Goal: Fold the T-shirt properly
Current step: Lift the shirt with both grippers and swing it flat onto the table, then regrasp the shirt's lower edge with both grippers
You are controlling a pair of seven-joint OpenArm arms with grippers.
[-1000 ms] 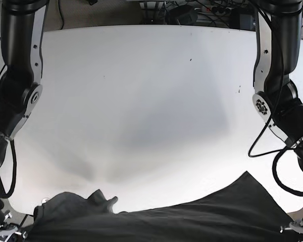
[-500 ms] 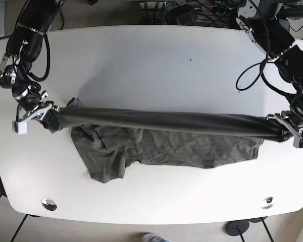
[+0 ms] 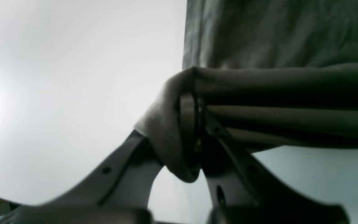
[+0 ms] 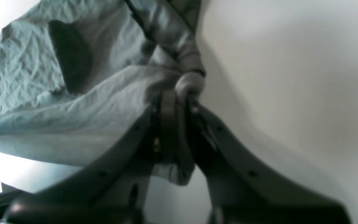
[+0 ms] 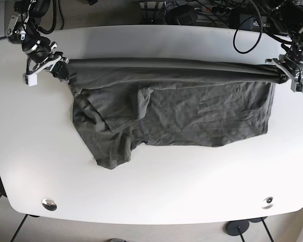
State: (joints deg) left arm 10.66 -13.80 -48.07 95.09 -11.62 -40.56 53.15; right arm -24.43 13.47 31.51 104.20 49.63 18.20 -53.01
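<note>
The dark grey T-shirt (image 5: 182, 113) lies crumpled across the far half of the white table (image 5: 156, 191). Its far edge is pulled taut into a bunched band between both grippers. My left gripper (image 5: 288, 70) is at the right end of the band, shut on the T-shirt's corner (image 3: 172, 124). My right gripper (image 5: 53, 68) is at the left end, shut on the other corner (image 4: 188, 84). One sleeve (image 5: 111, 151) trails toward the near left. In the wrist views the cloth wraps around the closed fingers (image 3: 187, 115).
Cables and equipment (image 5: 192, 10) lie beyond the table's far edge. Two round metal fittings (image 5: 49, 203) sit near the table's front corners. Chair bases (image 5: 237, 228) show below the front edge.
Both grippers have carried the taut band of shirt from the middle of the table toward the far edge. The cloth has spread out flatter behind it.
</note>
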